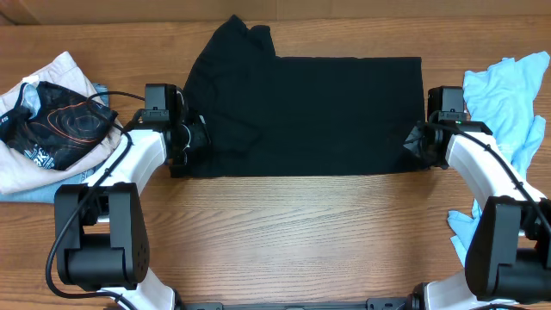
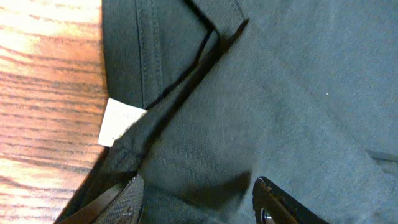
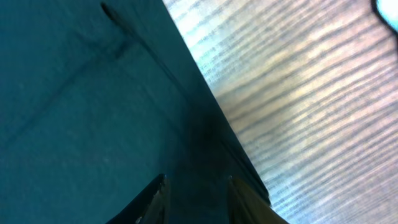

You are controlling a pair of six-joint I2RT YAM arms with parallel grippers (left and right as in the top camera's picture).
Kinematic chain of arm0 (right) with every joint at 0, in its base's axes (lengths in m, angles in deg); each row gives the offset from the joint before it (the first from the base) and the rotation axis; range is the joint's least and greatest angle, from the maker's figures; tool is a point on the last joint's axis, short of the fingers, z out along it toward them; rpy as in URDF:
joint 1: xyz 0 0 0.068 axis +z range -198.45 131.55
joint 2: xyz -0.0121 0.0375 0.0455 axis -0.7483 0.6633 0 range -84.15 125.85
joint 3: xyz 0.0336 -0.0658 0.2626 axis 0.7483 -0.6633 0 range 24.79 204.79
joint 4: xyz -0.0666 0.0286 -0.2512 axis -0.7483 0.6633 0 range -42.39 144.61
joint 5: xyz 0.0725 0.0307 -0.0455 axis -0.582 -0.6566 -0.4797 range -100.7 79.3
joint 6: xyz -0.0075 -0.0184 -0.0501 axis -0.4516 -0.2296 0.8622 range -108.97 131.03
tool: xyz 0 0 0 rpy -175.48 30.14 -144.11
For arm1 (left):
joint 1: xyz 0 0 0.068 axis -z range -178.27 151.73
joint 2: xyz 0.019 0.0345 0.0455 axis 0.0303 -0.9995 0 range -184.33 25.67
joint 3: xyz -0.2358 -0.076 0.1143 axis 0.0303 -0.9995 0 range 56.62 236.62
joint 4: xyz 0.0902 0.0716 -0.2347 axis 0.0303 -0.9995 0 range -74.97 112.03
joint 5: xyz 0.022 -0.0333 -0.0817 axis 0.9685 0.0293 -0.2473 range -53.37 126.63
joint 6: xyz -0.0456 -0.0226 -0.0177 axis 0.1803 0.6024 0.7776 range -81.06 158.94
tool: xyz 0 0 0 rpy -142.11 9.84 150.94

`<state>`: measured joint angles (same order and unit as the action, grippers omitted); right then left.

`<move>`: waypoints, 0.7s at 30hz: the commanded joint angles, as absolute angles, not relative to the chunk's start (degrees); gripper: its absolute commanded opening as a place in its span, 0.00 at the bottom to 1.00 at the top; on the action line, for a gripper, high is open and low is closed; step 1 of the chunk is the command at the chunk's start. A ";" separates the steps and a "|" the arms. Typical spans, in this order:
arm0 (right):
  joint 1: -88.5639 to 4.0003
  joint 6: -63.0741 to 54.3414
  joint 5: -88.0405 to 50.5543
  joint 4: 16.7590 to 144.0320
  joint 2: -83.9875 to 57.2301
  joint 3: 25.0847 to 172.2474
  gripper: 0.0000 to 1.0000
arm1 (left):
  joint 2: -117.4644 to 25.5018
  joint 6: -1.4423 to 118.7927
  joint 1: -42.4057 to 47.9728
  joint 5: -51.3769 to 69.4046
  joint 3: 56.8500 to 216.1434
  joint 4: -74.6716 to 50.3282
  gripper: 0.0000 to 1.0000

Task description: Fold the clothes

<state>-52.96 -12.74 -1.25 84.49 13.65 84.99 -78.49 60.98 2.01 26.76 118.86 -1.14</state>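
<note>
The black T-shirt lies spread flat across the far middle of the wooden table, with a sleeve sticking out at its top left. My left gripper is at its left edge, open, with its jaws wide apart over the fabric near a white label. My right gripper is at the shirt's right edge, open, with its jaws over the fabric just inside the hem. The light blue T-shirt lies crumpled at the far right.
A pile of a black printed garment on a cream one lies at the far left. More light blue cloth shows at the right arm's base. Bare wood fills the near side.
</note>
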 commanded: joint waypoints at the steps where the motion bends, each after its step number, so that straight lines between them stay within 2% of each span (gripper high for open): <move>1: -53.46 -13.00 -0.20 85.46 14.00 84.73 0.33 | -78.21 60.35 1.75 26.08 119.58 -1.82 0.60; 18: -53.46 -12.98 -0.20 85.00 21.41 84.73 0.40 | -78.19 60.33 1.75 26.11 119.58 -5.43 0.61; 19: -53.46 -12.98 -0.18 85.00 21.41 84.73 0.37 | -78.19 60.33 1.75 26.11 119.58 -5.41 0.61; 21: -53.46 -12.98 -0.15 85.17 21.30 84.75 0.20 | -78.21 60.33 1.75 26.11 119.58 -5.41 0.61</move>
<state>-53.00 -12.98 -0.13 85.28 20.31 85.02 -78.49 60.98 2.01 26.76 118.86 -5.36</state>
